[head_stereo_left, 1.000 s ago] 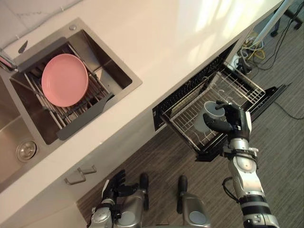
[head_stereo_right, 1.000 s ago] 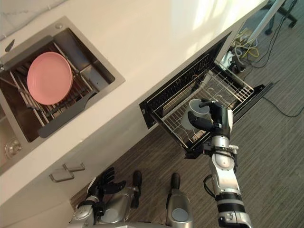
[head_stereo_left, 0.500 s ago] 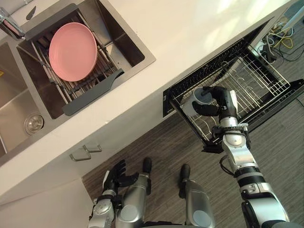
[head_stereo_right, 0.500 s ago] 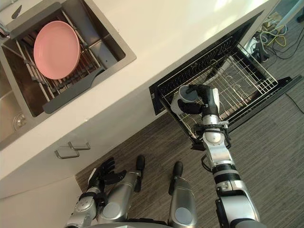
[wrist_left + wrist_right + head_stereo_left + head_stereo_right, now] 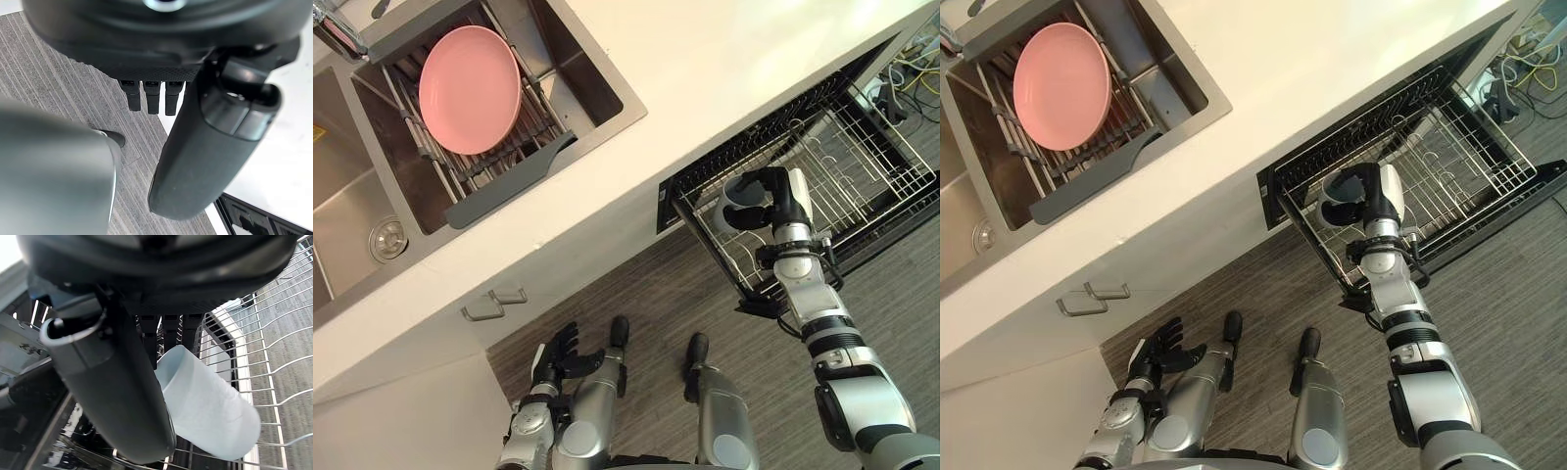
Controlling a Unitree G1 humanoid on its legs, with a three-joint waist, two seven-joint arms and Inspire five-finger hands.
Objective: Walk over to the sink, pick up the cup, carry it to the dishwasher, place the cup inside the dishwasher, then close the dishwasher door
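Observation:
My right hand point(image 5: 781, 194) is shut on the pale blue cup point(image 5: 736, 192), thumb and fingers curled round its side. It holds the cup tilted over the left end of the pulled-out wire rack point(image 5: 847, 162) of the dishwasher. In the right wrist view the cup point(image 5: 210, 406) lies against the thumb point(image 5: 117, 396), just above the rack wires point(image 5: 274, 377). The dishwasher door point(image 5: 901, 220) is pulled out at the outer edge of the rack. My left hand point(image 5: 555, 354) hangs low by the cabinet front with its fingers spread and nothing in it.
A pink plate point(image 5: 470, 88) stands in a drying rack in the sink point(image 5: 597, 93) at the upper left. The white counter point(image 5: 724, 69) overhangs the dishwasher opening. A cabinet handle point(image 5: 494, 305) sits below the sink. Cables point(image 5: 915, 78) lie on the floor at the far right.
The whole view has shifted as the camera moved. My right hand keeps hold of the cup and now has it a little deeper over the rack. The left hand is unchanged.

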